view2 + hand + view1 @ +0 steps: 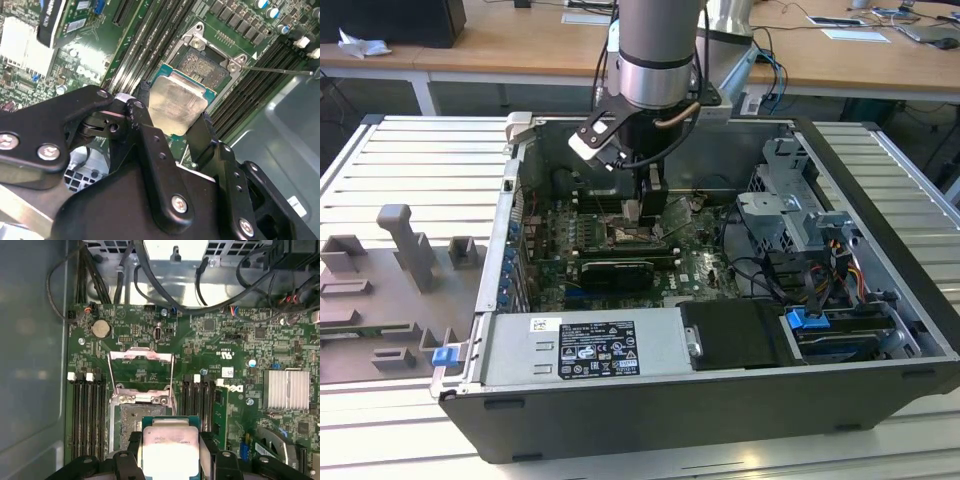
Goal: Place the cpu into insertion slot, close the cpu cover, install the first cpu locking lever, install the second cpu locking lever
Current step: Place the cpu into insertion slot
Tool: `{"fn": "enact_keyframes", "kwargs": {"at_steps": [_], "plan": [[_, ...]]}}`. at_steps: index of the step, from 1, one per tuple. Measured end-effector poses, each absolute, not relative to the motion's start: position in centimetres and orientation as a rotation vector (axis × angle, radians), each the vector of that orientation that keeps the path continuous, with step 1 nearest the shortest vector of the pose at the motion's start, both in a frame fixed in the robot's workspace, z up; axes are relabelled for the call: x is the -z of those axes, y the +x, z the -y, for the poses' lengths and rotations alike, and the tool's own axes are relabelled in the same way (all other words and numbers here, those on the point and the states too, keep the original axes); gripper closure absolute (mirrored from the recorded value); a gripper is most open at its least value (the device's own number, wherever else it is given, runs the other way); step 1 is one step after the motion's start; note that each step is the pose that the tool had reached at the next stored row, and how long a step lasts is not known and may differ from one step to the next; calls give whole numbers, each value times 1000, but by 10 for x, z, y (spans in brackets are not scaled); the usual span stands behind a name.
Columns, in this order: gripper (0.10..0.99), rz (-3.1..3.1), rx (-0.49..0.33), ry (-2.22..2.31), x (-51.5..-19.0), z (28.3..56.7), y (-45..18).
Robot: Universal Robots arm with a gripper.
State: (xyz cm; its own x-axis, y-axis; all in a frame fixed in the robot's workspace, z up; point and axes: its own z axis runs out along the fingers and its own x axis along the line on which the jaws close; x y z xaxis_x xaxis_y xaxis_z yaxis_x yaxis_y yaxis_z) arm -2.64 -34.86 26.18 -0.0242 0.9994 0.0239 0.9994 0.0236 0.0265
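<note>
While the gripper (172, 107) is clamped on the cpu (177, 97), its black fingers (150, 137) pinching two opposite edges, the chip hangs flat just above the board and is not yet seated. Just beyond it in both wrist views lies the insertion slot (131, 424). The chip's overhanging edge partly covers its greyish centre, so the two overlap without being squared up. Beyond the slot, the cpu cover (141, 356) stands swung open on its hinge, with the socket free beneath. Long black memory slots (89, 410) run along either side. In the exterior view the arm reaches down into the open computer case (720, 410) at the upper middle of the frame, with the gripper low over the motherboard (705, 265). The risk, as I judge it, is a skewed descent. If the chip comes down offset or rotated against the socket frame, a corner could ride on the rim and bend contacts. A slack pinch could also let it tilt.
</note>
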Motion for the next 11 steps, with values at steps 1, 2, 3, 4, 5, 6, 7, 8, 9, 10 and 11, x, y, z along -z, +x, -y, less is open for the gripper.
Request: {"fn": "enact_keyframes", "kwargs": {"at_steps": [1,2,3,4,5,6,7,8,9,10,11], "plan": [[545,-2246,-56,2193,-259,347,-27],[545,-2247,-55,2193,-257,346,-27],[545,-2247,-56,2193,-255,345,-27],[545,-2247,-56,2193,-252,343,-27],[545,-2246,-56,2193,-251,341,-27],[545,-2246,-56,2194,-248,338,-27],[545,-2246,-56,2194,-246,337,-28],[545,-2246,-56,2194,-242,334,-29],[545,-2246,-56,2194,-240,333,-30],[545,-2246,-56,2194,-238,332,-31],[545,-2246,-56,2194,-234,330,-33]]}}
